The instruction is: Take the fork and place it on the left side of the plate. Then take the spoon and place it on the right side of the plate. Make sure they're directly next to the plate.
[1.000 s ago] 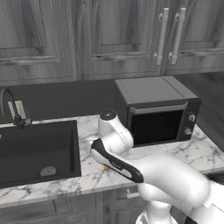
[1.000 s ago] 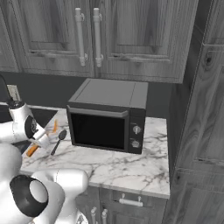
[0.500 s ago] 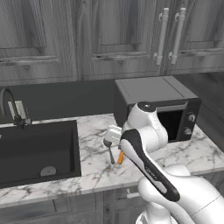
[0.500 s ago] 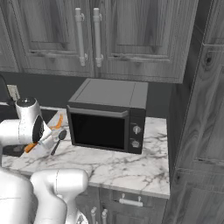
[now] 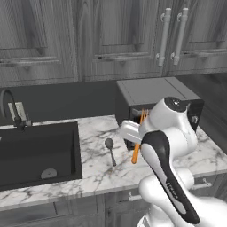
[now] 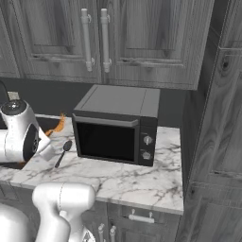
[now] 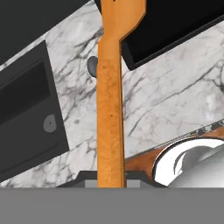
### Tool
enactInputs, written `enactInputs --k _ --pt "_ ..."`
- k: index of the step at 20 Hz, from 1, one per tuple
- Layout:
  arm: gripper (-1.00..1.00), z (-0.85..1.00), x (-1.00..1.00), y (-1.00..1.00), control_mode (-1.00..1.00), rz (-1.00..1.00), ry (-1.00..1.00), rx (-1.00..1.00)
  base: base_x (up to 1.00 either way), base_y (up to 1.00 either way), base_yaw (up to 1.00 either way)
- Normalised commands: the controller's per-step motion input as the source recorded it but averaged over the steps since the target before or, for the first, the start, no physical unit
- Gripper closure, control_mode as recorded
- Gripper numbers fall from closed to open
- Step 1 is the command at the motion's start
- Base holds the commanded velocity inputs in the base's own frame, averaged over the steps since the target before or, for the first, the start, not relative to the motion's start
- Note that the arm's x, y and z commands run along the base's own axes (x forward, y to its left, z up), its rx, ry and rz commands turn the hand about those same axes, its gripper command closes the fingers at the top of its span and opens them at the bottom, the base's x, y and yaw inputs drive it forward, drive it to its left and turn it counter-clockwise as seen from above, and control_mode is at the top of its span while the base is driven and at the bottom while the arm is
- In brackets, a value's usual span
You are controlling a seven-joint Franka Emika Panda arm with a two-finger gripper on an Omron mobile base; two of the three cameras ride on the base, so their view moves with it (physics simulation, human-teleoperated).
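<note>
Fork, slim and bright orange (image 5: 138,141), is clamped in the two-finger gripper (image 5: 133,133) by its handle end and carried in the air above the white marble counter (image 5: 97,164), in front of the black microwave (image 6: 118,127). In the hand view the orange fork (image 7: 109,109) runs straight up from between the jaws, tines pointing away from the hand, so the hold looks firm and centred.

Lying flat on the marble just left of the lifted fork is the dark grey metallic spoon (image 5: 110,150), between the black sink basin (image 5: 35,155) and the microwave; the right base view shows it beside the microwave's front corner (image 6: 63,152). A pale round rim at the lower right of the hand view may be the plate (image 7: 175,164), though part of it is hidden and I cannot be sure.

To do this step well, I judge the arm should carry the fork level and high enough to clear the spoon and microwave, bring it parallel to the plate's left edge, lower it until it rests flat, and only then let go, leaving it directly beside the rim rather than on it.
</note>
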Motion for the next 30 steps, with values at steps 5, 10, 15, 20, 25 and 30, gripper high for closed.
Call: enactInputs --k 5,10,15,20,25,30 --pt "1.0 0.51 -0.47 -0.31 -1.0 0.0 -0.01 0.0 0.0 0.0 0.0" --pt "1.0 0.07 -0.18 -0.24 -1.0 -0.01 0.02 0.0 0.0 0.0 0.0" --pt "1.0 -0.01 -0.2 -0.42 -1.0 -0.1 0.07 0.01 0.0 0.0 0.0" --pt "1.0 -0.1 -0.02 -0.08 1.0 -0.05 0.03 0.0 0.0 0.0 0.0" --pt "1.0 0.0 0.0 0.0 1.0 0.0 0.0 0.0 -0.12 0.11 -0.03" --pt "1.0 0.0 0.0 0.0 1.0 0.0 0.0 0.0 -0.48 0.33 -0.26"
